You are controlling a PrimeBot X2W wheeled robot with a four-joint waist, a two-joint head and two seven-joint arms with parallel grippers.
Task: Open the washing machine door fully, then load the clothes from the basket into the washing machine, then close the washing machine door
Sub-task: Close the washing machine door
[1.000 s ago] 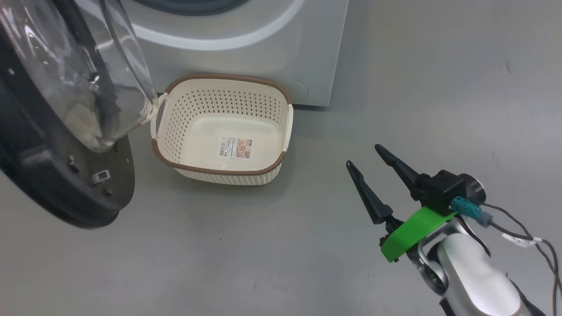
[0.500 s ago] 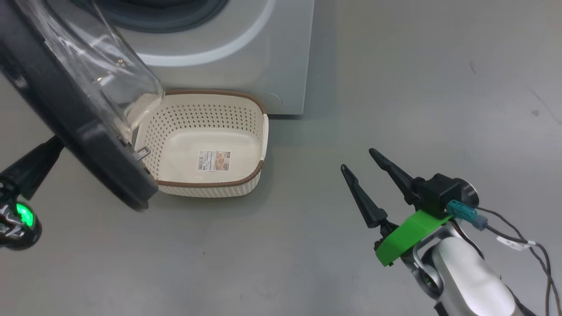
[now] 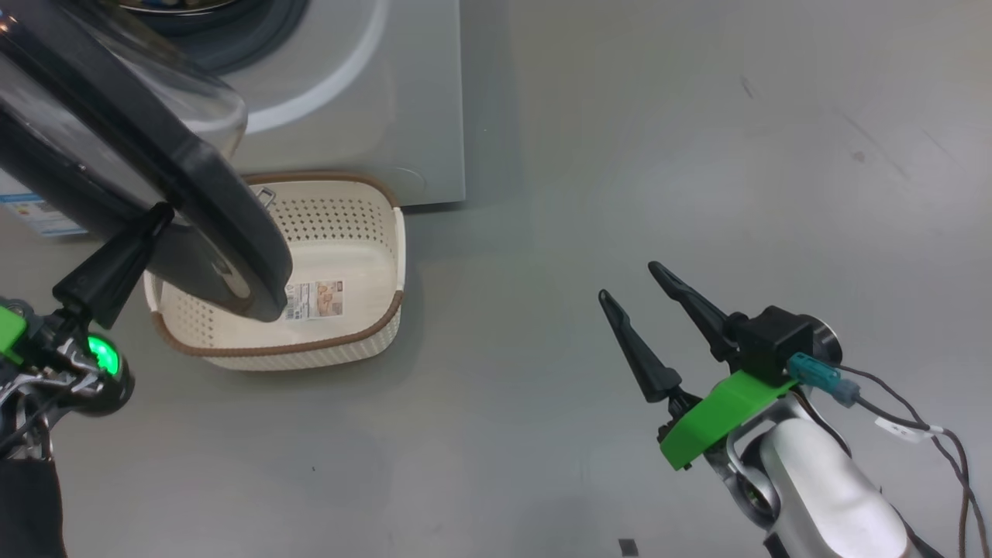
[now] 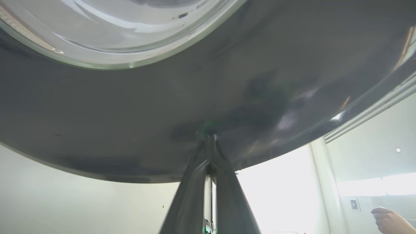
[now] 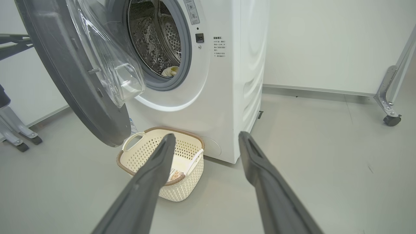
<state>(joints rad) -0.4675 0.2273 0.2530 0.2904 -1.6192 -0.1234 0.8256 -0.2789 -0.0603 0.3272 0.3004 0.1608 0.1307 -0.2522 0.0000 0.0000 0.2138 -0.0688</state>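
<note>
Door (image 3: 194,201) stands part-way open, swung out from the front of the washing machine (image 3: 372,116). Its clear glass bulge faces the drum (image 5: 156,35). From the head camera you see its black rim hanging over the left part of the basket (image 3: 364,232).

Your left claw (image 3: 159,217) is closed, its two dark fingers pressed together with nothing between them. Its tips rest against the outer face of the door's glossy rim. In the left wrist view (image 4: 209,136) you see the same contact, with the tips meeting their own reflection on the dark rim (image 4: 130,123) just below the glass. A person's hand (image 4: 388,221) shows at the lower right corner of that view.

Your right claw (image 3: 629,280) is spread wide and grips nothing. It hangs above the grey floor (image 3: 542,194), well apart from the basket and the machine.

Looking along the right claw (image 5: 207,135), you see the door (image 5: 65,81) at the left and the washing machine (image 5: 227,97) in the middle. The basket (image 5: 182,191) sits on the floor against the machine's foot. A label (image 3: 314,300) lies on the basket's bottom.

As for the clothes (image 5: 170,71), a pale yellow piece lies at the lower lip of the drum, just inside the grey seal.
</note>
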